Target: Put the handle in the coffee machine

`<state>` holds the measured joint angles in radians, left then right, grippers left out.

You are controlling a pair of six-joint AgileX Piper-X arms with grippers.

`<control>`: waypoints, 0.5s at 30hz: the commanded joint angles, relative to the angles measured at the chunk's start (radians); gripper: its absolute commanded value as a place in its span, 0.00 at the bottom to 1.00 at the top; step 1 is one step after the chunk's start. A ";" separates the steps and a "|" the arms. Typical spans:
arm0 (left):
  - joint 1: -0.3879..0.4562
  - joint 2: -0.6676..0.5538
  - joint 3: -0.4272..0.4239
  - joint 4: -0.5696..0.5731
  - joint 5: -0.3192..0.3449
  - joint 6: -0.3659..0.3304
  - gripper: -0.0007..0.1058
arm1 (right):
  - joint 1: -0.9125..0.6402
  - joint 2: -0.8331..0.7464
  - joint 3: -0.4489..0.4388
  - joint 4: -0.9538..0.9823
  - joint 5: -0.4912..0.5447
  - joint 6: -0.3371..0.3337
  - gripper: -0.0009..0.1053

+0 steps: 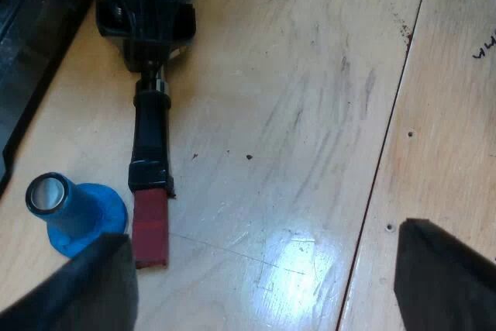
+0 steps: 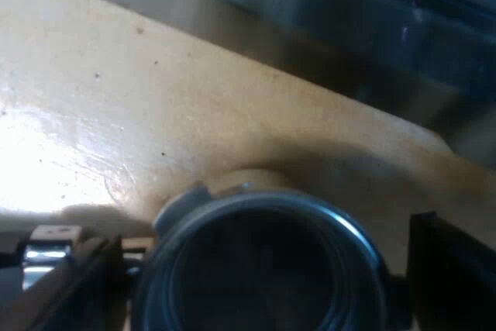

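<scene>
Left gripper [image 1: 263, 292] fingers spread wide over wooden bench [image 1: 310, 114]. Metal holder with dark red-ended handle [image 1: 149, 153] lies beside blue tamper [image 1: 74, 215]. Right gripper [image 2: 263, 269] straddles holder's basket; cannot tell its grip.

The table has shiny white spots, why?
Left wrist view: a light reflects off the glossy table near the red end of the holder. Right wrist view: a wider glare patch lies beside the holder, and a soft shadow falls on the wood past its rim.
</scene>
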<state>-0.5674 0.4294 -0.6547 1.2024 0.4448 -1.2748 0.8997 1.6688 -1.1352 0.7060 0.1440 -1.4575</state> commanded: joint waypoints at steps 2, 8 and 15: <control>0.001 -0.003 -0.007 -0.003 0.000 0.002 0.66 | -0.004 0.013 -0.006 0.019 -0.039 -0.009 0.25; 0.001 -0.003 -0.007 -0.003 0.000 0.002 0.66 | 0.003 -0.008 -0.006 0.019 -0.061 -0.009 0.01; 0.001 -0.003 0.012 -0.038 0.000 0.002 0.66 | 0.002 -0.110 -0.006 0.125 -0.076 0.038 0.01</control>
<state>-0.5674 0.4294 -0.6446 1.1800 0.4448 -1.2748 0.8997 1.6243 -1.1352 0.7762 0.0916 -1.4386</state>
